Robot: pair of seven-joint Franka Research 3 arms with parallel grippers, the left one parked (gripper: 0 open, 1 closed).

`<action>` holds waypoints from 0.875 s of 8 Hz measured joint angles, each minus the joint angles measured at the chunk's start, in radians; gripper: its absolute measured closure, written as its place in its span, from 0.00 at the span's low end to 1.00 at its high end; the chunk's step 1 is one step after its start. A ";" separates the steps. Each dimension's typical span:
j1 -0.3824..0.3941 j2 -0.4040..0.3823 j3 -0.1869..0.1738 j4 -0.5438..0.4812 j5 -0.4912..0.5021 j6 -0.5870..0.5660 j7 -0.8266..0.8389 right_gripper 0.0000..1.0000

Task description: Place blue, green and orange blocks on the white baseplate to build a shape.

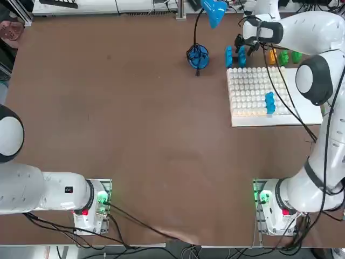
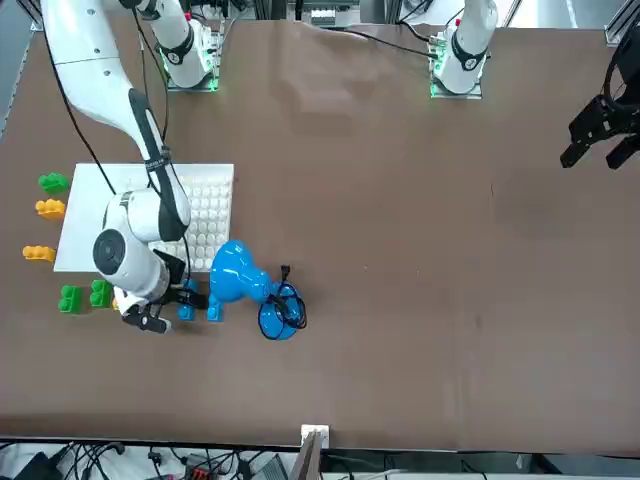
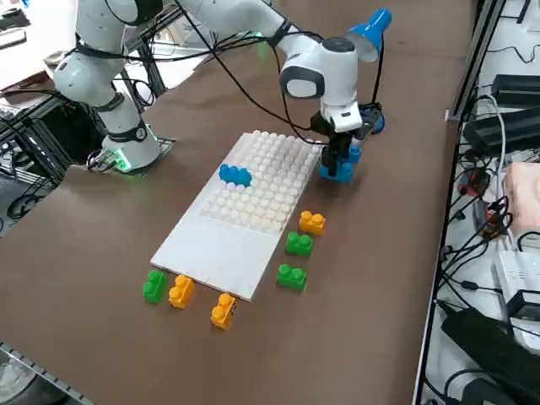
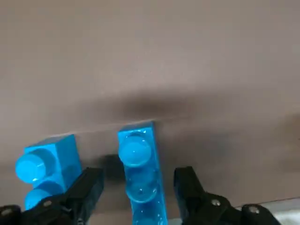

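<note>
My right gripper [image 4: 137, 182] is low over the table just past the far edge of the white baseplate [image 1: 245, 86]. It is open, one finger on each side of a blue block [image 4: 138, 164] lying on the table, with a small gap on both sides. A second blue block [image 4: 46, 166] lies right beside it. In the right side view the gripper [image 3: 337, 160] hides most of this pair. A third blue block [image 1: 270, 102] stands on the baseplate's studs. One orange block [image 3: 312, 223] and two green blocks [image 3: 299, 244] [image 3: 292, 276] lie along the plate's far edge.
A blue desk lamp [image 1: 198, 56] stands on the table close to the left of the two blue blocks, its head [image 3: 371, 25] above them. A green block [image 3: 154, 285] and two orange ones [image 3: 180, 291] [image 3: 224, 310] lie off the plate's smooth end.
</note>
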 joint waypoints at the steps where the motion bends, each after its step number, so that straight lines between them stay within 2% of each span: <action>1: 0.000 0.000 -0.001 0.000 0.000 -0.012 0.000 0.13; 2: 0.000 0.000 -0.001 0.000 0.000 -0.023 0.000 0.38; 3: 0.000 0.000 -0.002 0.000 0.000 -0.030 0.000 0.49; 5: 0.000 -0.001 -0.003 0.002 0.000 -0.038 -0.005 0.65; 7: -0.004 -0.005 -0.006 0.017 0.000 -0.040 -0.068 0.65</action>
